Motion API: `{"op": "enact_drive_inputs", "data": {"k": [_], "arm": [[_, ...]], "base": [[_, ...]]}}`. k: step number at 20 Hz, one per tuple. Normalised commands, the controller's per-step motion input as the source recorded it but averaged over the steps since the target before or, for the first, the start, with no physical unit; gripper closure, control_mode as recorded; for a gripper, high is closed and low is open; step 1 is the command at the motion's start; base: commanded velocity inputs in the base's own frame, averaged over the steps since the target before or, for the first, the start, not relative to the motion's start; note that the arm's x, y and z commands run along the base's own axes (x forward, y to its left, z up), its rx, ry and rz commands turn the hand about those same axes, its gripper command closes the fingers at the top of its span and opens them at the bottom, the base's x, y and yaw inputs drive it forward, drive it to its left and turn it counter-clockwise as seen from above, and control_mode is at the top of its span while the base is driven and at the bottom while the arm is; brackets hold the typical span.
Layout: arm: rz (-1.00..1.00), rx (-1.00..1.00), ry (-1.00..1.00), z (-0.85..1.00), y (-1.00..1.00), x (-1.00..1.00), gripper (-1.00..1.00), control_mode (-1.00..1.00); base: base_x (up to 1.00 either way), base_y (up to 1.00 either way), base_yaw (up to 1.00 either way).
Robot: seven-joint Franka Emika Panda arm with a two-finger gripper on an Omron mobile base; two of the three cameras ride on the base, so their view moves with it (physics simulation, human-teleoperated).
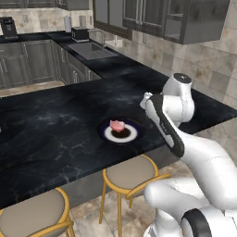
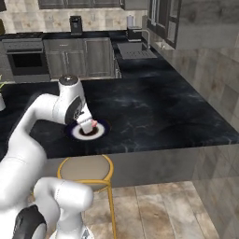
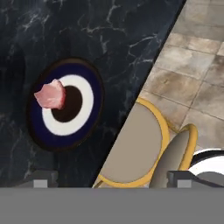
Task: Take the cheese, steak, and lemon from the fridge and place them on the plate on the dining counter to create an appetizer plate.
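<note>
Flat pinkish-red raw steak [image 3: 50, 95] lies on round dark-rimmed, white-ringed plate [image 3: 89, 76], black marble dining counter [image 3: 109, 39]. My gripper [image 3: 111, 180] hangs above, spread wide, empty. Steak looks limp, slick, light; I'd pinch across thick middle.

Evenly lit, flat and rendered — no clear light source. Dull pale sheen on the counter [image 1: 55, 125] left of the plate [image 1: 121, 134]; no hard glare. Soft faint shadow under the stool [image 2: 86, 170] below the plate. Dim under the cabinets [image 1: 152, 18] behind the counter. Coarse and soft throughout — blocky edges on the steak [image 3: 51, 95], blurred veins in the marble. No bending at the borders.
</note>
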Motion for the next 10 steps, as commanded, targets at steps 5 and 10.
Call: {"op": "enact_drive_inputs", "data": {"k": [5,10], "arm": [[0.34,-0.13,-0.24,0.55,-0.02,-0.92,-1.0,-1.0],[0.37,-0.19,-0.22,0.46,0.0,-0.77,-1.0,-1.0]], "base": [[0.0,0.0,0.0],[0.0,0.0,0.0]]}}
